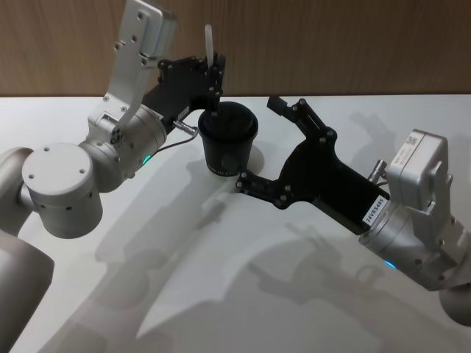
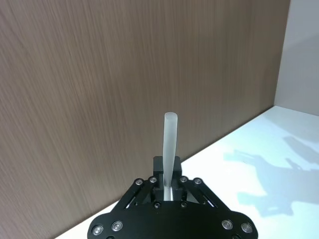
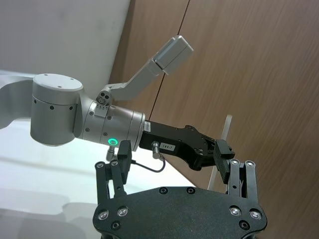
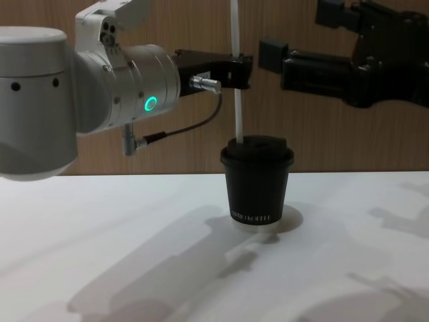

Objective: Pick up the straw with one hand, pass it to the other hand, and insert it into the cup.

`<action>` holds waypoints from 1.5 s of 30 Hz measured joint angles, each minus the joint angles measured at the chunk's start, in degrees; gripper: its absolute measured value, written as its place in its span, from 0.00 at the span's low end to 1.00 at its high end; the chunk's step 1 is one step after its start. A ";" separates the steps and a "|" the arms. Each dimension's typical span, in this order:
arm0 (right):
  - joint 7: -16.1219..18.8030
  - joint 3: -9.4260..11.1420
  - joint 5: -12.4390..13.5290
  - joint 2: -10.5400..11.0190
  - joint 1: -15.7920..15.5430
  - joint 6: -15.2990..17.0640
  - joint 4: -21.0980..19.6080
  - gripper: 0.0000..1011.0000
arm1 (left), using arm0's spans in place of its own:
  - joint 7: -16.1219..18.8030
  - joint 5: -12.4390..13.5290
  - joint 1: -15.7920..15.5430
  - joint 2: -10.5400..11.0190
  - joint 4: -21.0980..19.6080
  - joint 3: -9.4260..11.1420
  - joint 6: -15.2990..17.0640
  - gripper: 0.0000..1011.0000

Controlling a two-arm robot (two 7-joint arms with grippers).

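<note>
The left gripper (image 1: 215, 79) has its jaws clamped on the straw (image 4: 236, 100), holding it upright above the cup (image 4: 257, 181); the straw's lower end meets the lid at its left edge. The right gripper (image 1: 259, 144) hangs beside the cup, jaws spread wide and holding nothing. The cup stands on the white counter (image 4: 134, 255).

- bright, even light from above; the white counter (image 1: 221, 294) glows without harsh glare.
- soft grey shadows of the arms spread over the counter in front of the cup (image 4: 257, 181).
- the cup's own shadow pools at its base.
- all views look sharp.
</note>
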 joint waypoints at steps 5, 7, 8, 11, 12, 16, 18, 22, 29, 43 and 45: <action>0.00 0.00 0.00 0.00 0.00 0.00 0.00 0.99 | -0.02 0.00 -0.06 -0.21 0.33 -0.09 0.29 0.20; 0.00 0.00 0.00 0.00 0.00 0.00 0.00 0.99 | -0.04 0.00 -0.07 -0.26 0.41 -0.10 0.37 0.27; 0.00 0.00 0.00 0.00 0.00 0.00 0.00 0.99 | -0.04 0.01 -0.07 -0.28 0.44 -0.12 0.41 0.29; 0.00 0.00 0.00 0.00 0.00 0.00 0.00 0.99 | -0.04 0.00 -0.09 -0.34 0.55 -0.14 0.50 0.39; 0.00 0.00 0.00 0.00 0.00 0.00 0.00 0.99 | -0.05 0.00 -0.10 -0.37 0.60 -0.14 0.53 0.41; 0.00 0.00 0.00 0.00 0.00 0.00 0.00 0.99 | -0.05 0.00 -0.11 -0.43 0.67 -0.17 0.61 0.53; 0.00 0.00 0.00 0.00 0.00 0.00 0.00 0.99 | -0.05 0.00 -0.13 -0.46 0.70 -0.19 0.65 0.61; -0.01 0.00 0.03 -0.01 0.01 0.02 0.00 0.99 | -0.20 0.05 -0.12 -0.47 0.74 -0.22 0.67 0.75; -0.77 0.32 1.14 -0.75 0.00 1.25 -0.23 0.99 | -1.30 0.09 0.41 -0.03 0.79 -0.24 0.18 0.94; -6.56 1.83 6.99 -5.14 -0.22 9.46 -2.06 0.99 | -4.31 -1.15 2.61 1.71 -0.16 -1.27 -0.64 0.99; -7.39 1.99 7.65 -5.70 -0.23 10.56 -2.26 0.99 | -4.60 -1.34 2.84 1.81 -0.31 -1.43 -0.68 0.99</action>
